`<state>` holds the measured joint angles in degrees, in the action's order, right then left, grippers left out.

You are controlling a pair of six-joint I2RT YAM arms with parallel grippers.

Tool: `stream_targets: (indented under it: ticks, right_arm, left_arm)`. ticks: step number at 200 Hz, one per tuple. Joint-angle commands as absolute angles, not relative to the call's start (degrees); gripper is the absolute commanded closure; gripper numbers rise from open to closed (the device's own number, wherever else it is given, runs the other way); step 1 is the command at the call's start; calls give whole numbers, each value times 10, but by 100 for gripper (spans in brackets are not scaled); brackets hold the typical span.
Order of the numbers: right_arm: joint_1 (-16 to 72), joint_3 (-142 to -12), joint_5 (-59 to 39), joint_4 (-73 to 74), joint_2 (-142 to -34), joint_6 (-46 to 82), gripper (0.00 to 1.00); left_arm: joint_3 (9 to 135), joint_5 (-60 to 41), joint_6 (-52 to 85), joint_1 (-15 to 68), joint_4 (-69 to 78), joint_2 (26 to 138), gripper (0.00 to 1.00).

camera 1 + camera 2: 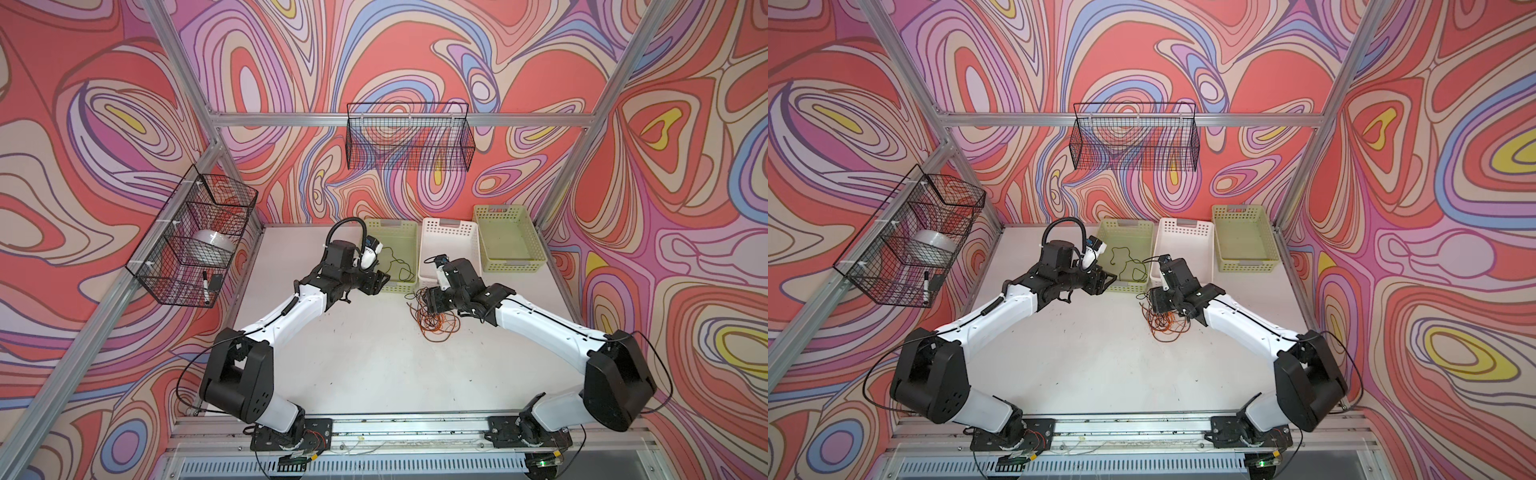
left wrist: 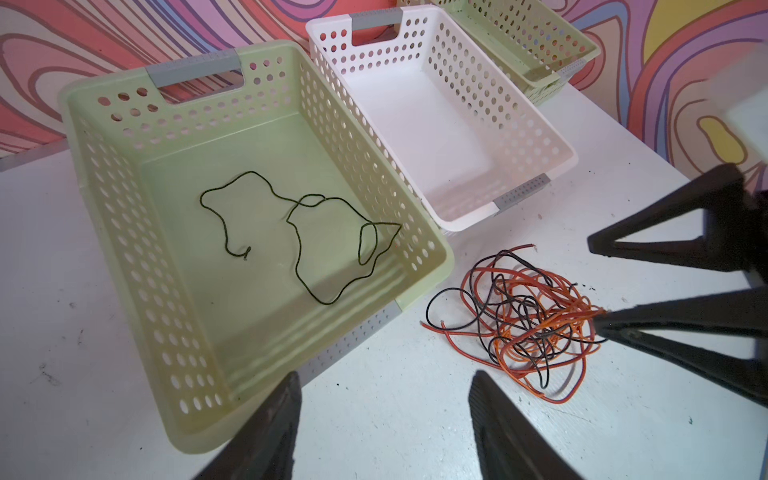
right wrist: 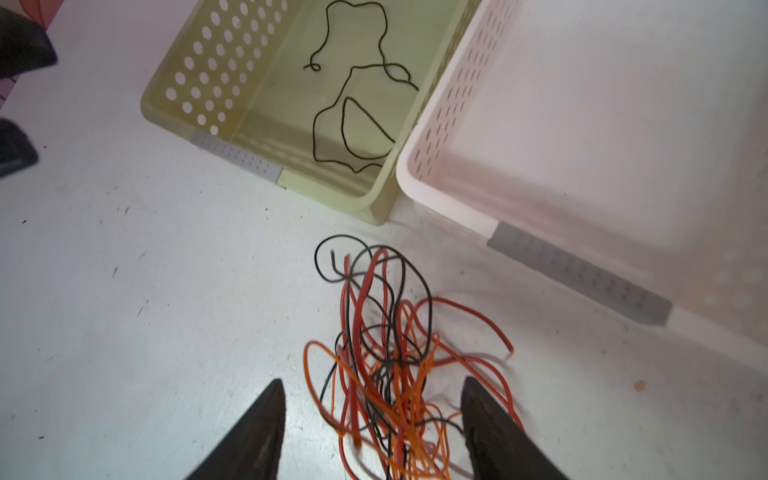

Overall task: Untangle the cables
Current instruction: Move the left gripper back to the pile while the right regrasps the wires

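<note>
Right wrist: cables [image 3: 395,365] lie between right tool's [image 3: 372,381] jaws.

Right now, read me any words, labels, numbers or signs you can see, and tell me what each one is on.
No text can be read in any view.
Too blurred: a blue patch on the left camera, maybe a label.
Too small: any print on the marker in the wire basket.
No print shows on the green basket, the white basket or the cables.

Left tool [image 2: 386,376] jaws apart, right tool [image 3: 372,381] jaws apart
</note>
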<state>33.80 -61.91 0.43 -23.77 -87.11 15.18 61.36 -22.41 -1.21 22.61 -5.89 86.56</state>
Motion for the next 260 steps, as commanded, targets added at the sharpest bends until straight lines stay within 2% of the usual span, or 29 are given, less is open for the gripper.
stream_targets:
  ticks: [1,44,56,81,99,169,260]
  right_arm:
    - [340,-645,2,-264,-927,151,32]
    - [340,-615,-28,-219,-956,151,41]
    - [340,-597,-49,-197,-953,142,50]
    - [340,-561,-71,-154,-934,134,77]
    - [340,-538,-80,-134,-921,127,86]
    - [340,-483,-103,-76,-863,120,94]
    - [340,-480,-137,-53,-857,106,96]
  left_arm:
    - [602,-213,-6,237,-37,845,34]
    - [568,-215,20,251,-12,828,38]
    - [562,-215,28,256,-6,829,39]
    - [553,-225,51,267,16,838,41]
    - [545,-238,76,274,44,852,42]
    - [526,-290,153,307,161,915,46]
    - [538,-296,199,328,225,968,56]
